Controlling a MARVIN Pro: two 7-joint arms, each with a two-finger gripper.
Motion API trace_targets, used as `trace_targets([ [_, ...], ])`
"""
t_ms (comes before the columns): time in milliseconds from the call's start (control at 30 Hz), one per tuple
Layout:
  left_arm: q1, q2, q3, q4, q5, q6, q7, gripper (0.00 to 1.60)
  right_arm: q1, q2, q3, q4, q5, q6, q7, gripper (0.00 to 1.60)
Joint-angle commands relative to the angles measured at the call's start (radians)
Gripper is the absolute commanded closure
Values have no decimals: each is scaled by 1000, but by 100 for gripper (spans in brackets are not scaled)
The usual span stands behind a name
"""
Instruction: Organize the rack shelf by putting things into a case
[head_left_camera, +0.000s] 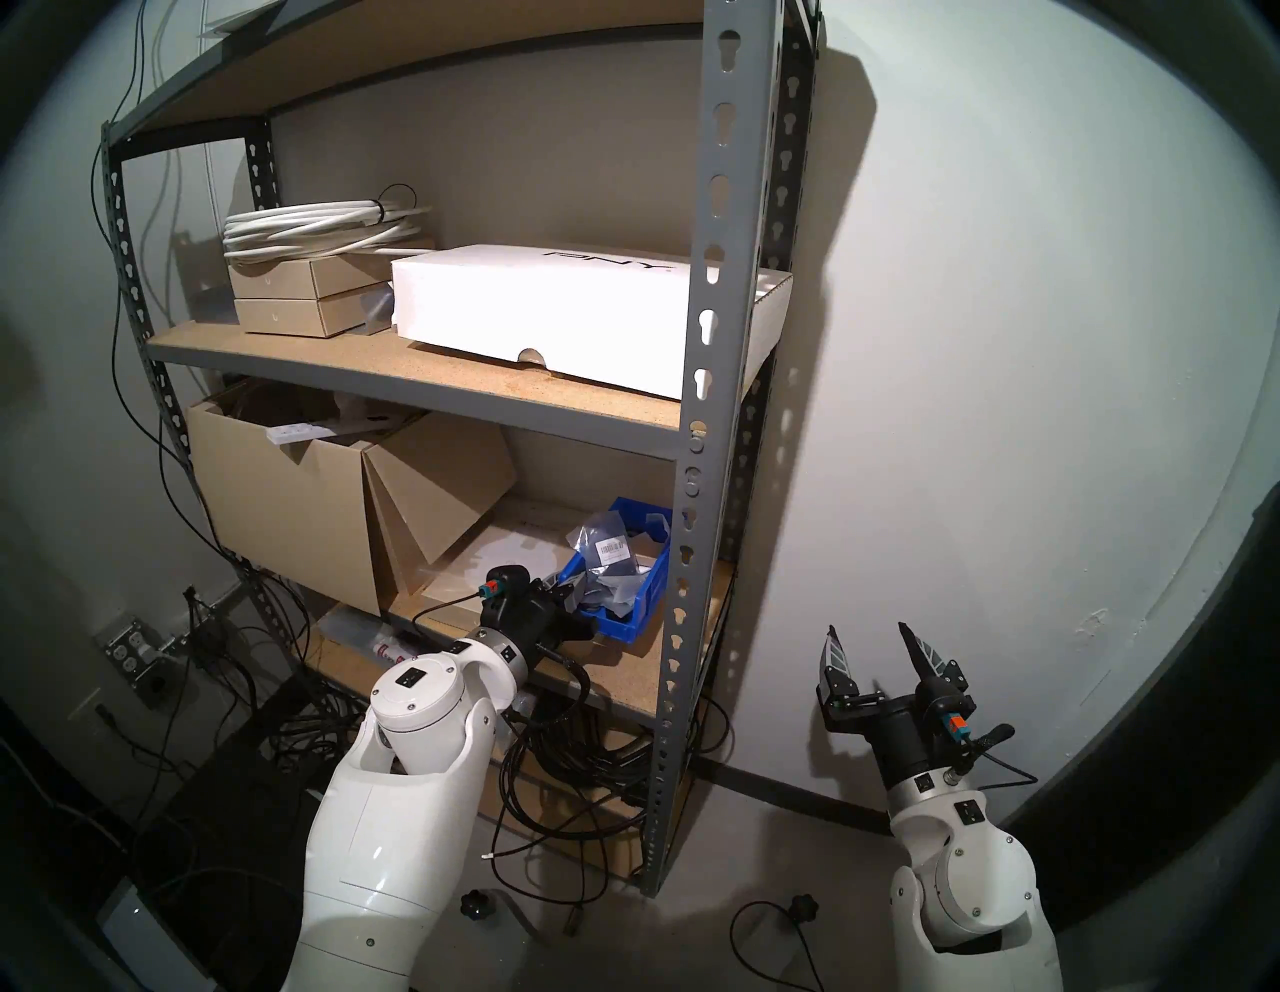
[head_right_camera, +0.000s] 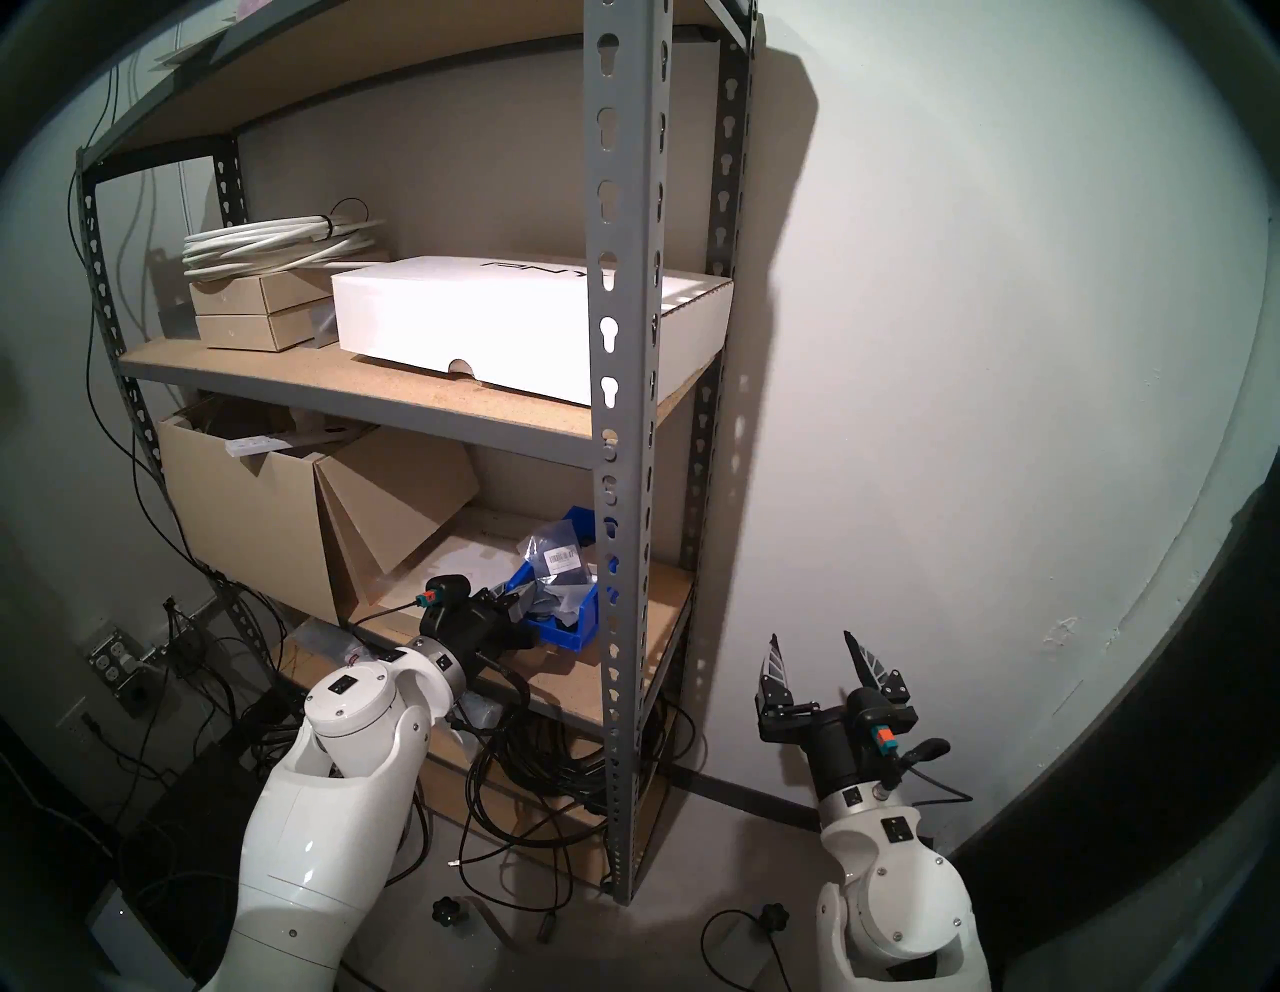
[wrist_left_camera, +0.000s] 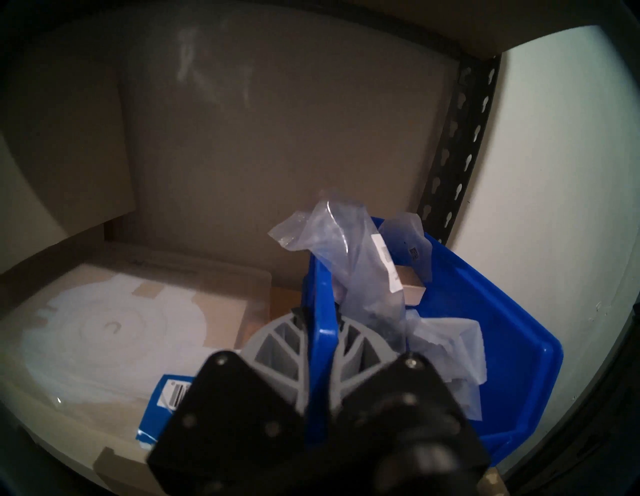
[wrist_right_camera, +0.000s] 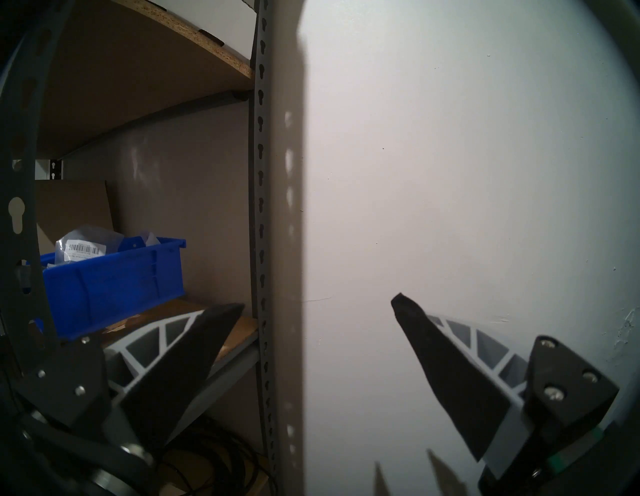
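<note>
The case is a small blue bin (head_left_camera: 641, 613) (head_right_camera: 571, 620) (wrist_right_camera: 114, 287) on the right of the rack shelf's (head_left_camera: 720, 208) lower board. Clear bags with barcode labels (head_left_camera: 606, 554) (wrist_left_camera: 349, 249) (wrist_right_camera: 83, 247) fill it and stick up over its rim. My left gripper (head_left_camera: 566, 590) (head_right_camera: 516, 597) (wrist_left_camera: 320, 315) is shut on the bin's left wall (wrist_left_camera: 323, 346), one finger inside and one outside. A blue-and-white barcoded packet (wrist_left_camera: 162, 405) lies on the board just left of the bin. My right gripper (head_left_camera: 867, 627) (head_right_camera: 811, 634) (wrist_right_camera: 318, 301) stands open and holds nothing, outside the rack to its right.
A flat tan box with a white circle (wrist_left_camera: 121, 322) lies left of the bin. An open brown cardboard box (head_left_camera: 284, 499) fills the shelf's left. A white box (head_left_camera: 547, 312) sits on the board above. The front upright (head_left_camera: 682, 554) stands right of the bin. Cables (head_left_camera: 568, 783) lie below.
</note>
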Motion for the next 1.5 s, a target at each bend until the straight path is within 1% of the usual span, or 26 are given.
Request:
trace_targets([
  [0,-27,-2,-33,-86,-45,32,-19,160,3,-2,-1,-20,2,-4,-1,0],
  [233,-32,8,-74,-99,-69,81,-37,160,2,-2,-1,-20,2,-4,-1,0],
  [400,-41,21,-112,-93,-85,97,-55,160,2,-2,-1,-20,2,-4,-1,0],
  [633,-65,41,-174,-60,-112,107,-76,160,2,-2,-1,-20,2,-4,-1,0],
  [933,-82,63,-210,-15,-134,102,-121,160,2,-2,-1,-21,2,-4,-1,0],
  [1000,-91,65,-218,8,-138,98,-127,160,2,-2,-1,-21,2,-4,-1,0],
  [1133,-122,96,-222,76,-128,74,-155,160,2,-2,-1,-21,2,-4,-1,0],
  [1167,-133,94,-229,93,-132,73,-153,160,2,-2,-1,-21,2,-4,-1,0],
  [1300,-165,116,-235,141,-134,71,-179,160,3,-2,-1,-20,2,-4,-1,0],
  [1433,-187,114,-242,175,-136,69,-181,160,3,-2,-1,-20,2,-4,-1,0],
  [1467,-192,121,-240,184,-136,66,-194,160,3,-2,-1,-20,2,-4,-1,0],
])
